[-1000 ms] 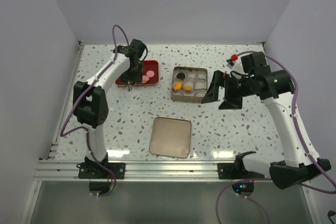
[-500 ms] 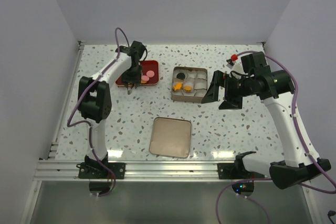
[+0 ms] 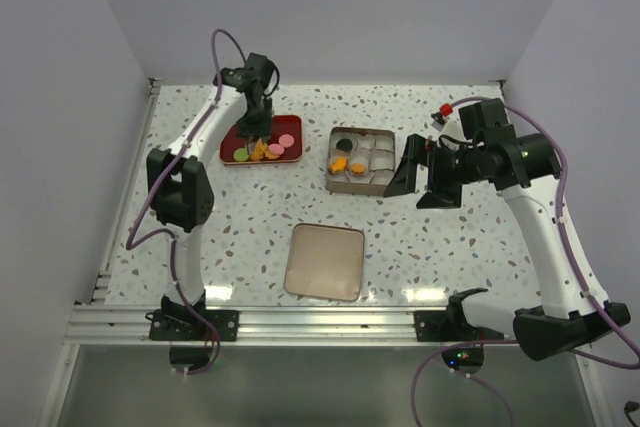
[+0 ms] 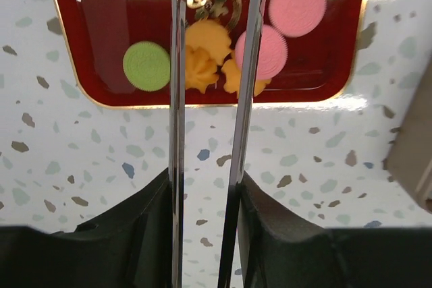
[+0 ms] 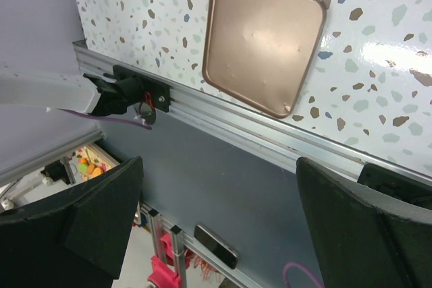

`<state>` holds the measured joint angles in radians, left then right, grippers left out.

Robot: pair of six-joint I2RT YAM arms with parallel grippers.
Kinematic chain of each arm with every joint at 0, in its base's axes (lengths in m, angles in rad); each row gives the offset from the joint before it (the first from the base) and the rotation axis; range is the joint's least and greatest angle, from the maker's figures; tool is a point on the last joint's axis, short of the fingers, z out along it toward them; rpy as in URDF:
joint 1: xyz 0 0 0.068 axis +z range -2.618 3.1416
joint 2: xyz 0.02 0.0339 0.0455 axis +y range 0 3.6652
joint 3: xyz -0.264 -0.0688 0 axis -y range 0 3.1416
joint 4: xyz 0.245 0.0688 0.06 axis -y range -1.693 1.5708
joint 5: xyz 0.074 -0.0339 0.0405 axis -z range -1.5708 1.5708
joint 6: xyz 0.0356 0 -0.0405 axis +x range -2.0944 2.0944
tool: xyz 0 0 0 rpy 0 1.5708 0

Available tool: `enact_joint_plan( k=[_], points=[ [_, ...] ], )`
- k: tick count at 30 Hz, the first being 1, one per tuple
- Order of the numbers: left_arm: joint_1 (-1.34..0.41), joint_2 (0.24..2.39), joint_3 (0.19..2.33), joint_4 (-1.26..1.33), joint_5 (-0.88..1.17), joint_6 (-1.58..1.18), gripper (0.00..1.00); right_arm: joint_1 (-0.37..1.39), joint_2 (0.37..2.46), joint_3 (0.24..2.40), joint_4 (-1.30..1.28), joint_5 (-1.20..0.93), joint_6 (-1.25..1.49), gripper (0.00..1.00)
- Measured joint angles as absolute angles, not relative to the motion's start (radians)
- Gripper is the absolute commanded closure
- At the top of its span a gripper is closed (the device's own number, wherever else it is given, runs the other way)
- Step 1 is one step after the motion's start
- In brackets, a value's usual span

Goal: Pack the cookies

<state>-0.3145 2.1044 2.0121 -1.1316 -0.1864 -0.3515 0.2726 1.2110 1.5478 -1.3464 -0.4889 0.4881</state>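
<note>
Loose cookies lie in a red tray (image 3: pixel 230 139): a green one (image 4: pixel 147 65), orange ones (image 4: pixel 206 42) and two pink ones (image 4: pixel 297 6). My left gripper (image 3: pixel 258 139) hangs over this tray. Its long thin fingers (image 4: pixel 177 99) are partly closed above the orange cookies. A square tin (image 3: pixel 384 137) lined with white paper cups holds a black cookie (image 3: pixel 345 145) and orange cookies (image 3: pixel 348 166). My right gripper (image 3: pixel 420 175) is wide open and empty, just right of the tin.
The tin's rose-gold lid (image 3: pixel 325 262) lies flat near the front middle and also shows in the right wrist view (image 5: pixel 263 42). A small red item (image 3: pixel 443 111) sits at the back right. The table's metal front rail (image 3: pixel 320 322) runs along the near edge.
My left arm has swung farther back, and its fingers have moved from the tray's front left edge to over the orange cookies. The right arm has not moved.
</note>
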Motion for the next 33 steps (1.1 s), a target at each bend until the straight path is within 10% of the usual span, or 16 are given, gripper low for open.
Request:
enact_joint_plan(
  k=[33],
  points=[
    [-0.616,2.083,2.022,-0.825,0.247,-0.409,0.71,0.273,1.211,1.548,-1.346,-0.488,0.486,0.01]
  ],
)
